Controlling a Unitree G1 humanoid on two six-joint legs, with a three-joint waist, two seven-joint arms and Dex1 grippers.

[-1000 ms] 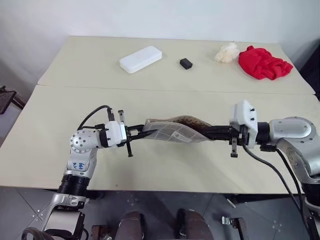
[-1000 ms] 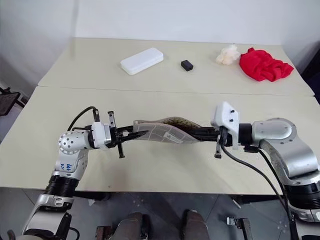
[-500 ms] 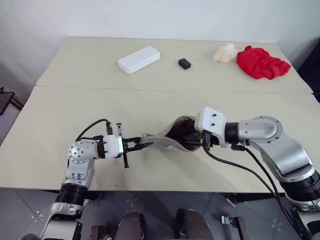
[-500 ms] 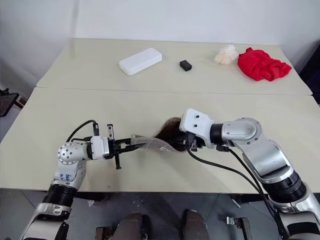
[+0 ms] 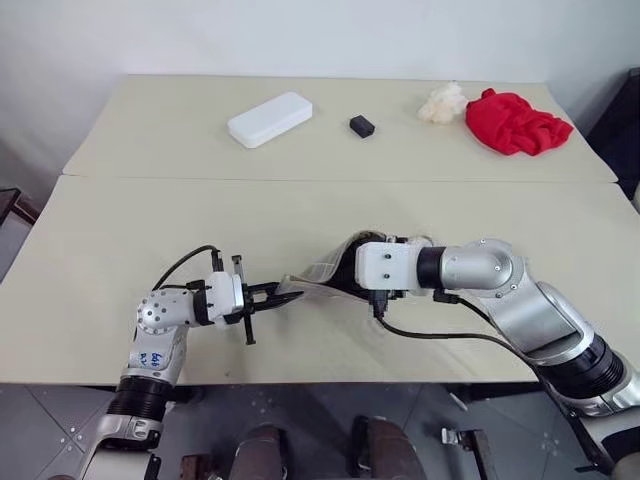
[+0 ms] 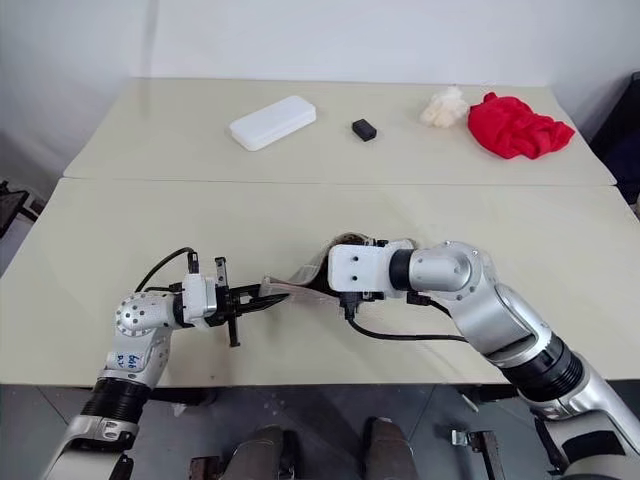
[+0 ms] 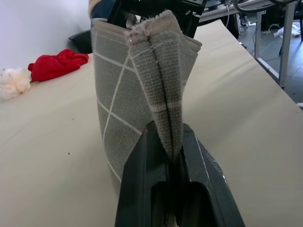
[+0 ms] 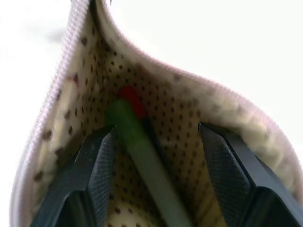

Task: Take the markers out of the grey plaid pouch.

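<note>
Lying inside the pouch, against its dotted lining, the green marker is running lengthwise away from the right gripper, its far end pointing deeper into the pocket. A second marker is sitting just behind it, showing little more than a red tip. The right gripper's two fingers are standing apart inside the pouch mouth, one on each side of the green marker, gripping nothing yet; the marker's long axis is falling between them, so closing on it looks like the next step. The left gripper is pinching one end of the pouch shut between its fingers and holding that end just above the table, while the right arm is reaching in from the other, open end. How much of the dark marker is buried under the green one is hard to tell, and its body is mostly hidden.
</note>
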